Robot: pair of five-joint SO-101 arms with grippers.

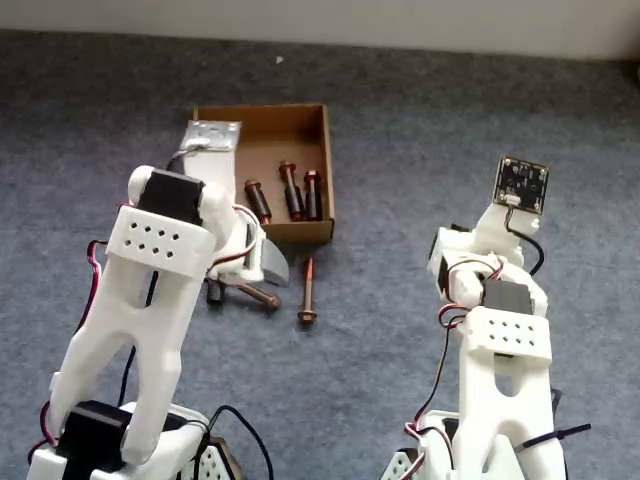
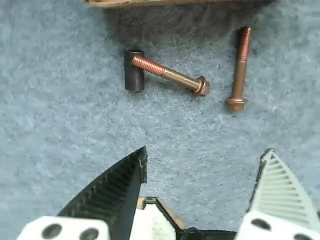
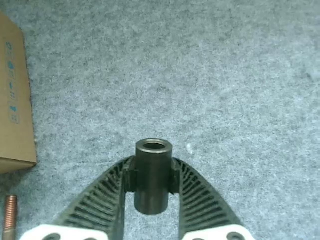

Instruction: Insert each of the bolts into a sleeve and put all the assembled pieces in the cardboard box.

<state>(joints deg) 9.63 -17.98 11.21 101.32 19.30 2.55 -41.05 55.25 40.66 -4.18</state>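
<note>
My left gripper [image 2: 205, 152] hangs open over the carpet just in front of the cardboard box [image 1: 325, 170]. Ahead of it a dark sleeve [image 2: 134, 70] lies with a copper bolt [image 2: 170, 76] resting its threaded tip against it. A second loose bolt [image 2: 239, 70] lies beside them, apart. In the high view these are the sleeve [image 1: 214, 292], the bolt [image 1: 258, 293] and the other bolt [image 1: 307, 290]. Three assembled pieces [image 1: 290, 192] lie inside the box. My right gripper [image 3: 151, 167] is shut on another dark sleeve [image 3: 152, 175], held upright with its bore showing, to the right of the box.
Grey carpet covers the table. The box's side wall [image 3: 15, 100] stands close to my right gripper, with a bolt tip [image 3: 9, 217] near it. My left wrist's camera board is over the box's left corner. Open carpet lies right of the box.
</note>
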